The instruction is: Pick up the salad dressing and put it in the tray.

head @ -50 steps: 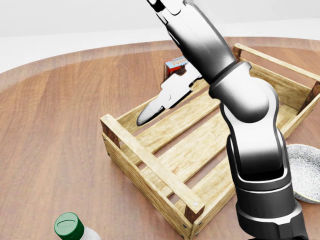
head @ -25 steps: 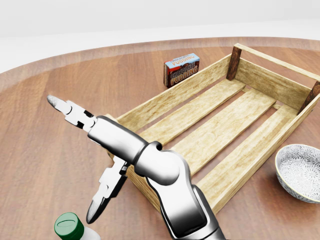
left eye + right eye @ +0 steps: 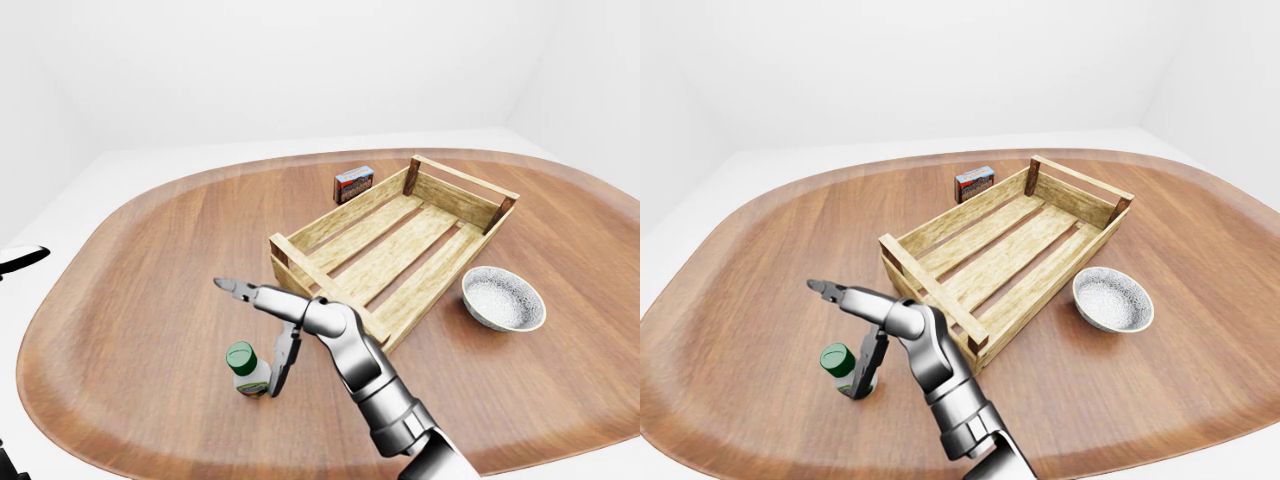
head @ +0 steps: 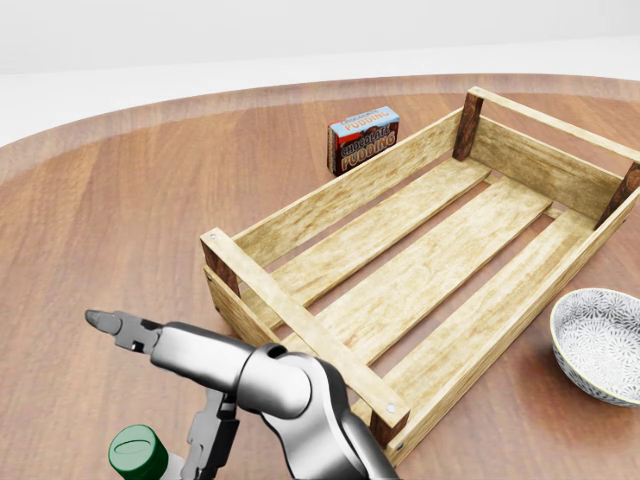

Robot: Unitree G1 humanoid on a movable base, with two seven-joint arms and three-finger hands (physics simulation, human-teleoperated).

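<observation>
The salad dressing bottle [image 3: 248,372], with a white body and a green cap, stands upright on the wooden table, down and left of the tray; only its cap [image 4: 138,452] and a bit of its body show in the head view. The tray is an empty wooden slatted crate [image 3: 345,213]. My right hand [image 3: 255,325] is open, fingers spread. One finger points left above the bottle. Another finger [image 3: 283,360] hangs close by the bottle's right side; contact cannot be told. A small part of my left hand [image 3: 20,260] shows at the left edge of the left-eye view.
A chocolate pudding box [image 4: 364,138] stands just beyond the tray's upper left wall. A patterned grey bowl [image 3: 503,298] sits to the right of the tray. The round table's edge [image 3: 60,400] curves near the bottle's left and below it.
My right arm has swung from above the tray down and left to the table. The open hand has dropped lower and now stands beside the bottle. The bottle has not moved.
</observation>
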